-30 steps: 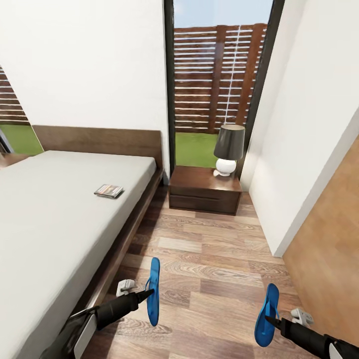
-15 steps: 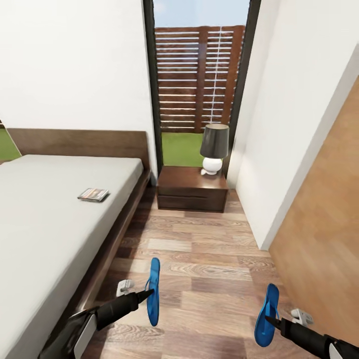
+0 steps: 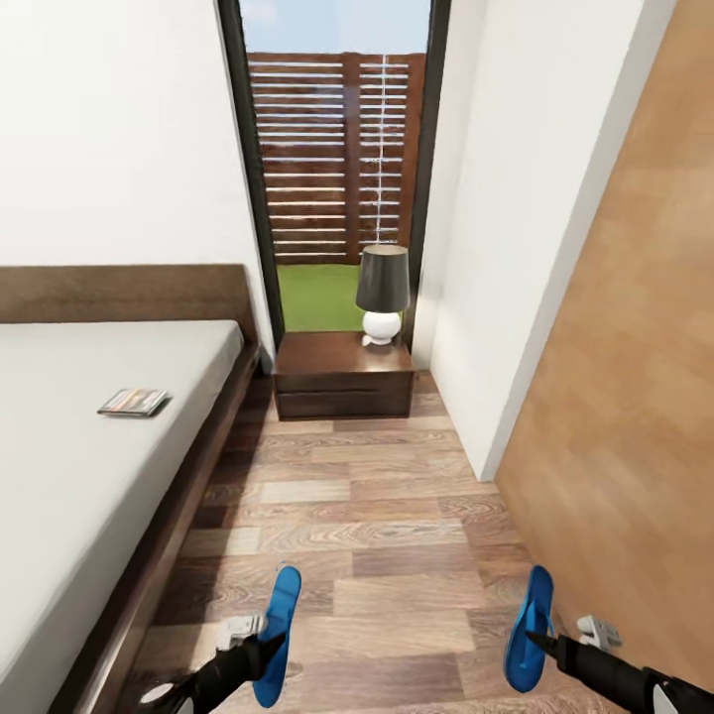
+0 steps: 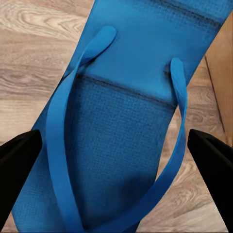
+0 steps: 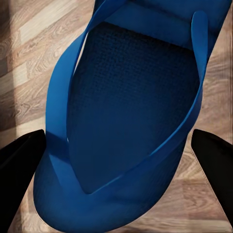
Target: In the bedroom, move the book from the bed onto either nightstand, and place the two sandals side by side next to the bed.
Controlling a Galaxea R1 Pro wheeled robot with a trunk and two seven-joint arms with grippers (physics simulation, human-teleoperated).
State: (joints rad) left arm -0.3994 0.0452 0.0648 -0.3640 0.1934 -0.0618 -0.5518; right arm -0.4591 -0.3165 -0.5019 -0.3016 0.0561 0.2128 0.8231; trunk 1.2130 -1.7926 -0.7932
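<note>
Left gripper point(image 3: 266, 647) grasps one sandal point(image 3: 277, 635), right gripper point(image 3: 535, 640) its mate point(image 3: 529, 629) — we log both unplaced; book point(image 3: 133, 402) on bed point(image 3: 69, 466), far-left.

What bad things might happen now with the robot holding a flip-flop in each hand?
1. The left gripper and right gripper each pinch a sandal around its middle, so the left sandal or right sandal might slip and land crooked.
2. The left arm is close to the bed frame and could bump it.
3. The sandals hang far apart; they may end up not side by side.
</note>
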